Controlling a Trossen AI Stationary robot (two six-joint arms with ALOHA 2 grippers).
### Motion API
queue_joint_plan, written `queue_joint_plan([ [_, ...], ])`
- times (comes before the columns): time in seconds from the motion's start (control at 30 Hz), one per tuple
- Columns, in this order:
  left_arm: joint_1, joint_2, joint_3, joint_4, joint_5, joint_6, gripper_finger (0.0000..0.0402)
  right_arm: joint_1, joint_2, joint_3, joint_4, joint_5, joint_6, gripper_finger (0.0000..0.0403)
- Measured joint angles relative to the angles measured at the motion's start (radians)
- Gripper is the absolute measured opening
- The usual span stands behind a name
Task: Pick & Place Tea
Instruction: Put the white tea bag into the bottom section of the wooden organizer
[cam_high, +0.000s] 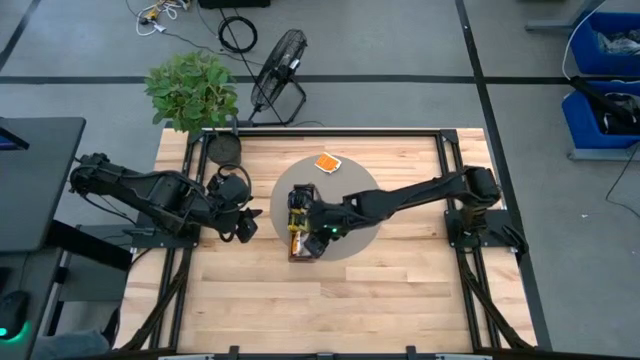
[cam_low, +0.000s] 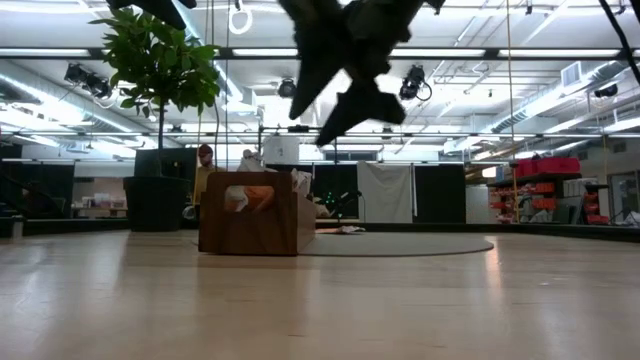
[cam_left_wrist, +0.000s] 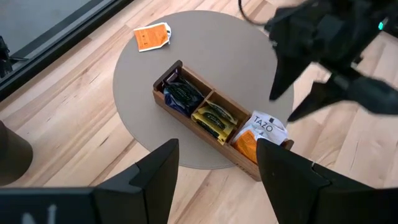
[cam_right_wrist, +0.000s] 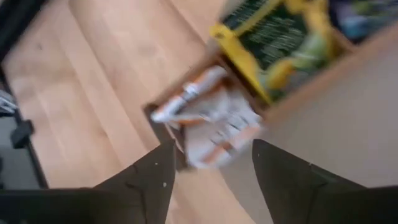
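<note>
A long wooden tray (cam_left_wrist: 186, 121) lies on a round grey mat (cam_high: 352, 182). Its compartments hold dark blue tea sachets (cam_left_wrist: 181, 94), yellow-green ones (cam_left_wrist: 214, 118) and orange-and-white ones (cam_left_wrist: 261, 132). One orange sachet (cam_high: 328, 163) lies flat on the mat's far side. My right gripper (cam_left_wrist: 298, 93) hangs open above the tray's near end, over the orange-and-white sachets (cam_right_wrist: 211, 124), with nothing between its fingers. My left gripper (cam_left_wrist: 217, 149) waits open left of the mat, raised off the table.
A floor fan (cam_high: 278, 75) stands past the table's far edge. A potted plant sits on the far left of the table. Bare wood (cam_high: 340, 300) stretches along the near side.
</note>
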Motion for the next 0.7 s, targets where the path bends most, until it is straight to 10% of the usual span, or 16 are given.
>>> queue_joint_plan([
  [0.33, 0.0, 0.0, 0.0, 0.001, 0.02, 0.031, 0.022, -0.123, -0.112, 0.0, -0.239, 0.15, 0.132, 0.0224],
  [0.7, 0.001, 0.0, 0.0, 0.011, 0.004, 0.033, 0.022, -0.455, -0.035, 0.0, -0.166, -0.064, 0.254, 0.0243],
])
